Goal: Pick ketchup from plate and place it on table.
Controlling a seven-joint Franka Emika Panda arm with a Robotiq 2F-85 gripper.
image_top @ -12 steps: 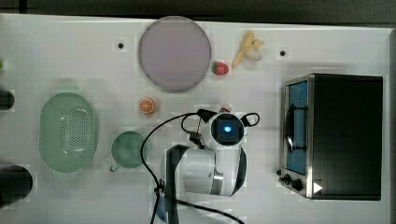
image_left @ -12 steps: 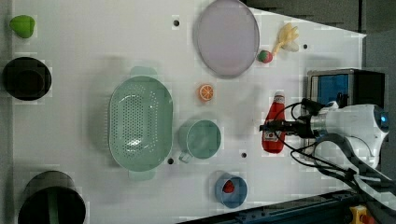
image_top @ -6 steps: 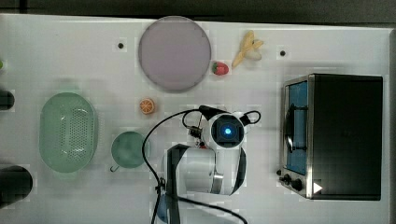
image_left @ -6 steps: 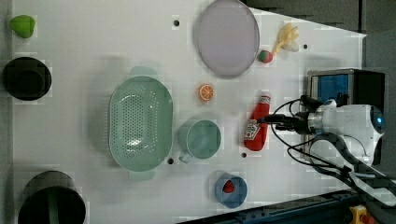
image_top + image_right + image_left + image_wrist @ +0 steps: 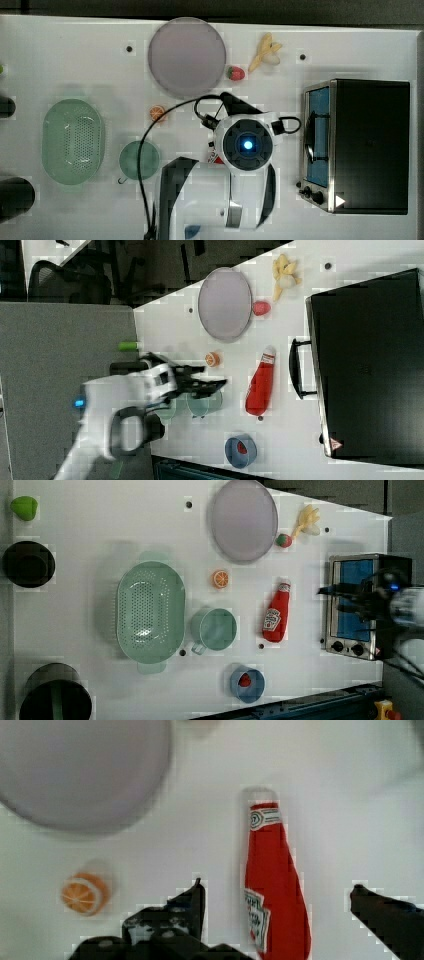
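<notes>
— The claw (image 5: 275, 892) has let go and lifted since a moment ago; the ketchup (image 5: 276, 616) now lies flat on the tabletop (image 5: 100, 530).

— Yes, jaws wide, straddling the bottle lengthwise below them, cap pointing toward the plate (image 5: 243, 520), well clear of it.

In the left view the ketchup (image 5: 276, 615) lies on the table (image 5: 100, 535), below the plate (image 5: 243, 520).
</notes>
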